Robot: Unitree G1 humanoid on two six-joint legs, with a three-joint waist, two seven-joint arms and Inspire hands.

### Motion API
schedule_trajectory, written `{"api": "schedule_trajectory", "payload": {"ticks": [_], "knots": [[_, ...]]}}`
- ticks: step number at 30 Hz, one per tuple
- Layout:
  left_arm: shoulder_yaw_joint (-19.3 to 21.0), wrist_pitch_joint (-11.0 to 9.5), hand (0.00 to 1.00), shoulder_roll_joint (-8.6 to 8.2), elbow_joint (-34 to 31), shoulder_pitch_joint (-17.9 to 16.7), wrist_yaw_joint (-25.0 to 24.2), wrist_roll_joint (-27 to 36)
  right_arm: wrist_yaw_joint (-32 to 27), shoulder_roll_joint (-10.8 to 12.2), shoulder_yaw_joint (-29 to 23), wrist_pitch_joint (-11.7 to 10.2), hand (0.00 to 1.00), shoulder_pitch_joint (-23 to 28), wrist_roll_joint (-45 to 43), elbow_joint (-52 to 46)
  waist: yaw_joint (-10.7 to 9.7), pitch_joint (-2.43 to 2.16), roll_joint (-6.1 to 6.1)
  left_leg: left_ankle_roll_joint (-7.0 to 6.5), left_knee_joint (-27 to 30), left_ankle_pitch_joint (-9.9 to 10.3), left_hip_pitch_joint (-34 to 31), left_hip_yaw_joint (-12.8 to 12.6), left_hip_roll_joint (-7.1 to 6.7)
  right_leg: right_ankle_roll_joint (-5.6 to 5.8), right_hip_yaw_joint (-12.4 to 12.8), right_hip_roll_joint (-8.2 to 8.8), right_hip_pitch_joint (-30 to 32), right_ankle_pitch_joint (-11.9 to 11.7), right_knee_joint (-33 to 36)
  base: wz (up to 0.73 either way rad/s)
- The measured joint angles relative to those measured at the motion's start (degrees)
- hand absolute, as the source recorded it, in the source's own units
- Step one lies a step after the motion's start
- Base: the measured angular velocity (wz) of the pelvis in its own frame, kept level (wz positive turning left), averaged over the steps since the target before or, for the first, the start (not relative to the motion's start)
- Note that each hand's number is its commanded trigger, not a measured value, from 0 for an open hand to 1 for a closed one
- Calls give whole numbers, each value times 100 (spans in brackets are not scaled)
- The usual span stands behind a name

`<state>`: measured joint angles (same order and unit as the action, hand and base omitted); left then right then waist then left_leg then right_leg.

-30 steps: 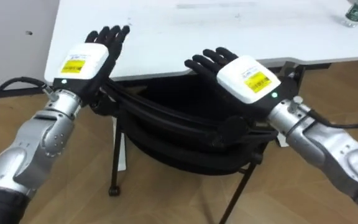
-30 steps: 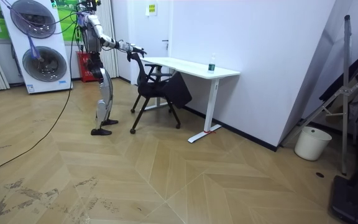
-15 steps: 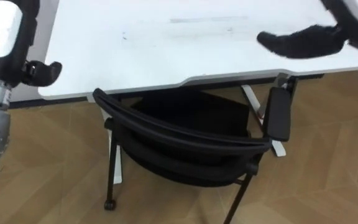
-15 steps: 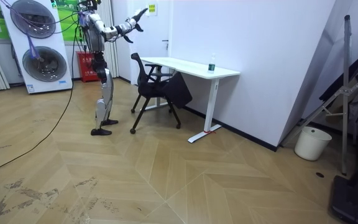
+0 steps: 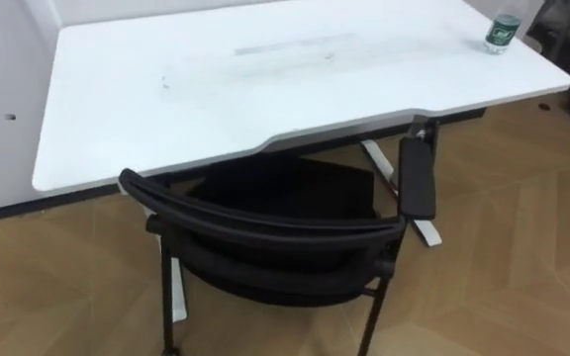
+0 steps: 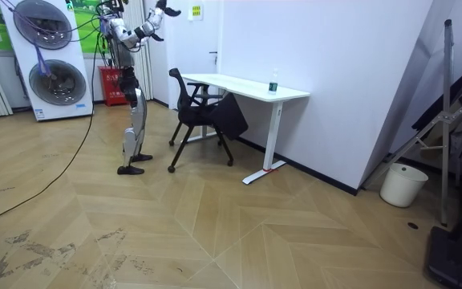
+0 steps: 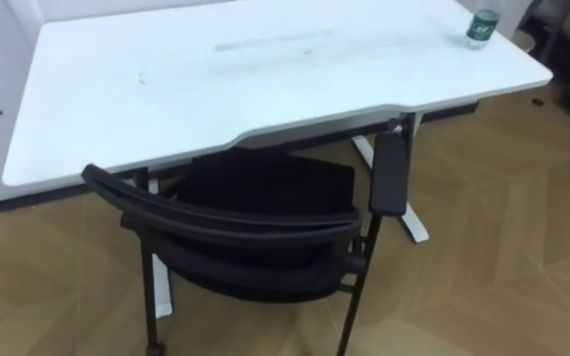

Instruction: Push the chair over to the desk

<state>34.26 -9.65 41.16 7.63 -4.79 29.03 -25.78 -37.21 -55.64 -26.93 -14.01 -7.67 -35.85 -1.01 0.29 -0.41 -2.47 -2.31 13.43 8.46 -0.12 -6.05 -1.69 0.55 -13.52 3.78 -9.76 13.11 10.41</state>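
A black chair (image 5: 265,232) stands with its curved backrest toward me and its seat tucked under the front edge of the white desk (image 5: 146,109). One armrest (image 5: 417,178) at its right side lies level. In the room view I stand on the room view's left of the chair (image 6: 195,108), facing it, about a step back. Both arms are lifted in front of me, with my right hand (image 6: 169,11) and left hand (image 6: 156,7) close together, well clear of the chair.
A small green-labelled bottle (image 5: 503,30) stands at the desk's far right corner. A white wall runs along the desk's left side. Behind me in the room view stand a washing machine (image 6: 53,76) and a red box (image 6: 112,87). Wooden floor lies around the chair.
Both hands came off the chair's backrest and swung up out of the eye views, now raised in front of me. The chair sits where it was; the head camera shifted.
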Motion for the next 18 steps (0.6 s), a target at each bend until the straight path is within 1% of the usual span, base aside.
{"api": "schedule_trajectory", "payload": {"ticks": [1, 2, 3, 4, 5, 6, 7, 8, 9, 10, 11, 12, 13, 14, 15, 16, 17, 18], "knots": [[170, 57, 0, -136, 26, -238, 187, 247, -220, 8, -302, 44, 0, 191, 298, 139, -6, 0, 43, -3, -4, 2, -33, -10, 4, 1, 7, 9, 49, 1, 5, -8], [332, 110, 0, -296, 75, -472, 340, 529, -436, 66, -577, 147, 0, 416, 680, 262, -3, -7, 74, -9, -7, 6, -48, -41, 6, 6, 28, 14, 78, 4, 7, -10], [414, 145, 0, -370, 94, -615, 416, 706, -540, 136, -713, 219, 0, 547, 899, 286, -16, -9, 88, -10, -7, 11, -48, -54, 6, 9, 65, 10, 80, 5, 0, -12], [507, 188, 0, -507, 158, -898, 562, 1128, -739, 294, -982, 316, 0, 866, 1379, 316, -28, -18, 93, -8, -22, 24, -44, -109, -5, 10, 92, 8, 73, 6, -42, -14], [613, 211, 0, -701, 287, -1176, 718, 1494, -927, 529, -1224, 385, 0, 1185, 1886, 318, -24, -41, 96, -7, -66, 26, -19, -168, -11, 10, 122, 8, 72, 6, -63, -16], [629, 229, 0, -826, 339, -1286, 826, 1735, -1037, 689, -1336, 402, 0, 1351, 2147, 330, -35, -40, 96, -6, -81, 27, -6, -176, -14, 10, 134, 8, 69, 6, -62, -9], [629, 235, 0, -1121, 485, -1436, 996, 2209, -1229, 1123, -1535, 402, 0, 1660, 2683, 408, -26, -53, 109, -1, -84, 30, -5, -176, -10, 9, 163, -1, 70, 6, -61, -3], [612, 260, 0, -1473, 615, -1553, 1126, 2657, -1336, 1646, -1705, 429, 0, 2006, 3282, 442, -24, -51, 106, 8, -76, 43, -19, -165, -8, 9, 155, -5, 84, 6, -62, 0], [600, 275, 0, -1656, 703, -1610, 1189, 2892, -1399, 1905, -1727, 470, 0, 2185, 3604, 454, -20, -58, 89, 8, -70, 48, -28, -157, -10, 9, 149, -6, 86, 6, -61, 0], [577, 338, 0, -1995, 958, -1676, 1292, 3399, -1466, 2396, -1729, 582, 0, 2540, 4282, 480, -33, -46, 125, 11, -48, 66, -47, -120, -11, 10, 141, -7, 88, 6, -61, 8], [533, 421, 0, -2240, 1283, -1677, 1362, 3783, -1464, 2881, -1728, 669, 0, 2857, 4917, 564, -31, -51, 147, 10, 17, 98, -86, -89, -3, 10, 136, -16, 84, 6, -56, 8], [527, 464, 0, -2368, 1384, -1682, 1382, 3916, -1455, 3118, -1723, 703, 0, 2971, 5150, 676, -19, -48, 159, 12, 26, 117, -111, -74, 1, 10, 151, -23, 84, 6, -55, 6], [503, 479, 0, -2620, 1575, -1753, 1405, 4170, -1392, 3557, -1716, 792, 0, 3185, 5571, 977, 1, -37, 157, 12, 36, 132, -132, -65, 3, 10, 186, -29, 84, 7, -56, 0], [482, 480, 0, -2717, 1732, -1791, 1392, 4272, -1330, 3736, -1712, 836, 0, 3226, 5836, 1107, 11, -38, 160, 11, 29, 132, -129, -67, 1, 13, 193, -25, 85, 8, -54, -6], [468, 485, 0, -2902, 2059, -1865, 1324, 4462, -1175, 4011, -1706, 894, 0, 3339, 6327, 1395, 4, -50, 219, 4, 28, 137, -121, -81, 2, 23, 235, -17, 80, 16, -63, -5], [333, 487, 0, -3011, 2373, -1963, 1227, 4615, -1019, 4182, -1664, 917, 0, 3400, 6672, 1865, -7, -41, 271, -2, 31, 139, -123, -88, -2, 38, 236, 3, 80, 30, -68, -8], [203, 485, 0, -3109, 2677, -2061, 1023, 4676, -825, 4255, -1497, 927, 0, 3457, 7035, 2520, -6, -44, 276, -5, 29, 138, -119, -105, -1, 39, 245, 16, 93, 39, -81, 0], [120, 489, 0, -3134, 2847, -2100, 921, 4683, -718, 4274, -1382, 967, 0, 3448, 7208, 2839, -6, -44, 277, -5, 28, 138, -114, -111, 2, 43, 248, 24, 101, 56, -72, -3]]}}
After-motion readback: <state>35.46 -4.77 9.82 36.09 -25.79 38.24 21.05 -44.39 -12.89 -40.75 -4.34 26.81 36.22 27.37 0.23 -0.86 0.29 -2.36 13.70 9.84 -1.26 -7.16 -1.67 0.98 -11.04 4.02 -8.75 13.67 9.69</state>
